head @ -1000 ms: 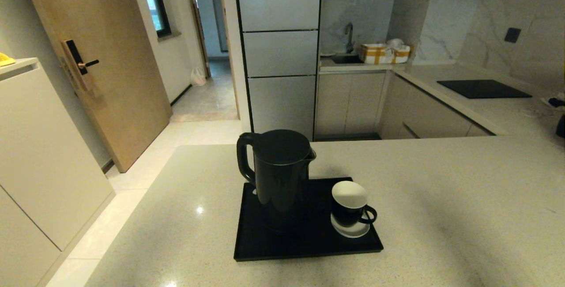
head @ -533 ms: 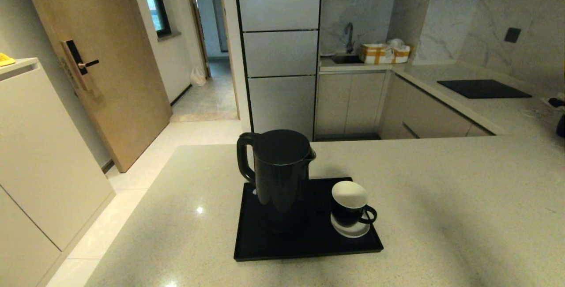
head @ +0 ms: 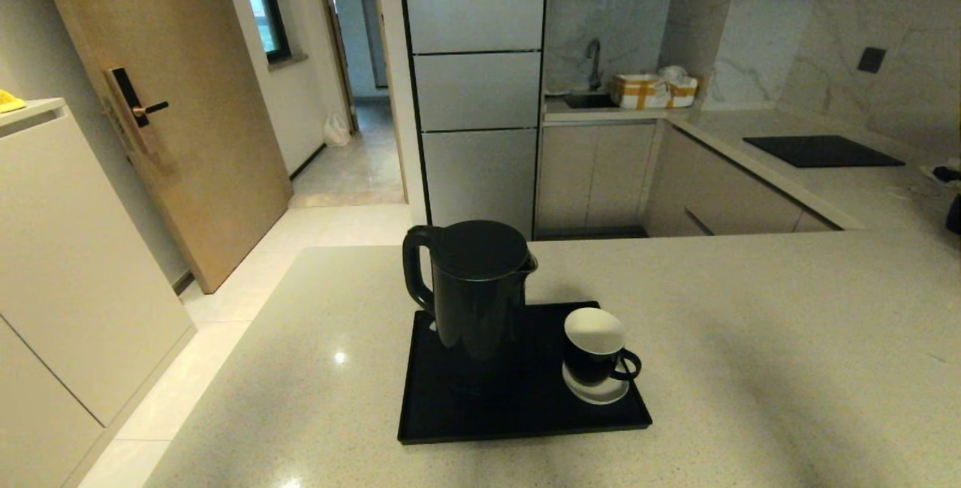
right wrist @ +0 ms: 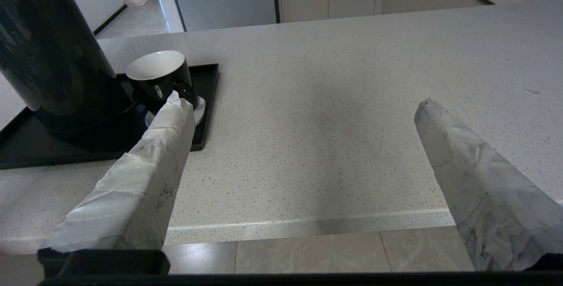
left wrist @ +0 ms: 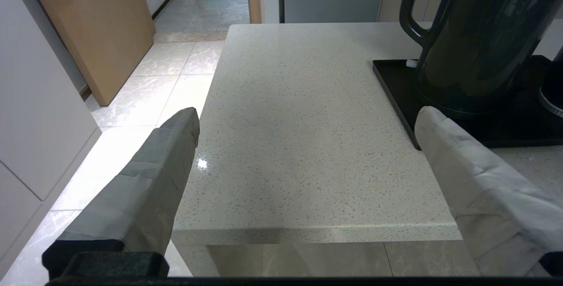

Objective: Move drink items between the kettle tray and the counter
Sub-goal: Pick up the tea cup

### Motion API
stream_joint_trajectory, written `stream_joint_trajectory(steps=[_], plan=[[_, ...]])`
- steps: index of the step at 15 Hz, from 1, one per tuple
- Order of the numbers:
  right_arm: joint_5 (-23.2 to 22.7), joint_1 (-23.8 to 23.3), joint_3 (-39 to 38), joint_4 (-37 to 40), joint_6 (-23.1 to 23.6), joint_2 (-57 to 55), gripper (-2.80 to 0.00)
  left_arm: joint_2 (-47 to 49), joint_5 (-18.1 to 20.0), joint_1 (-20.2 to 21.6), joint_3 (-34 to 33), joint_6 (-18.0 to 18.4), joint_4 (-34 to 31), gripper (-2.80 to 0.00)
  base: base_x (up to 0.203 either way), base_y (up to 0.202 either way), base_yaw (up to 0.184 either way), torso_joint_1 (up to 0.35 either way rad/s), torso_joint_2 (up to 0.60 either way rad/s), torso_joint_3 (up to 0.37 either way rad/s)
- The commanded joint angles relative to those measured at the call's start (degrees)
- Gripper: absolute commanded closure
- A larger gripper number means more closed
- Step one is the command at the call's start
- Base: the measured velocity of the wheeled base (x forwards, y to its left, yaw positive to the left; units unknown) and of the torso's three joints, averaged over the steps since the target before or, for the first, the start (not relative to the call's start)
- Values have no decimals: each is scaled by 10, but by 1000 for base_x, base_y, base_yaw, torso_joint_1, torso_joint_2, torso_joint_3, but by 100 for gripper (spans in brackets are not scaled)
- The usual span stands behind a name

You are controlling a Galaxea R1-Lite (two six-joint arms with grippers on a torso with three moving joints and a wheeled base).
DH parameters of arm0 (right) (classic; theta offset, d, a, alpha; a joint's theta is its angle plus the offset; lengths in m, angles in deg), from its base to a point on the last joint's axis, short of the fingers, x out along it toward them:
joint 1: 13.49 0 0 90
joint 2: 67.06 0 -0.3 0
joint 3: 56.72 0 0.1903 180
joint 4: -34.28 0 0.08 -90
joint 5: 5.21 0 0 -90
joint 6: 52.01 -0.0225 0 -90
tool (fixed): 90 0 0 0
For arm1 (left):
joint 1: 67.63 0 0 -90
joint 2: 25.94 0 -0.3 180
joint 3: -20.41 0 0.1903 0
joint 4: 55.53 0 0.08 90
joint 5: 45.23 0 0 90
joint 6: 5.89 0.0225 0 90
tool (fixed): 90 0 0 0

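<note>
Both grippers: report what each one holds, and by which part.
Nothing is held. The left gripper and right gripper are open over the counter, short of the kettle and cup.

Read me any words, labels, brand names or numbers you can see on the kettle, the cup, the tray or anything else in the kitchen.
None can be read.
The kettle, cup and tray show no print.
The boxes by the sink carry only yellow bands, too small to show any text.
</note>
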Motion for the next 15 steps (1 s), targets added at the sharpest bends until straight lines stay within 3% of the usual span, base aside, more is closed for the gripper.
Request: stream_joint_trajectory(steps=[1,15], plan=[[0,0,-1,0,0,0,-280,0,0,0,0,0,-1,-280,0,0,0,0,0,0],[0,0,-1,0,0,-1,-280,0,0,0,0,0,-1,-280,0,0,0,0,0,0]])
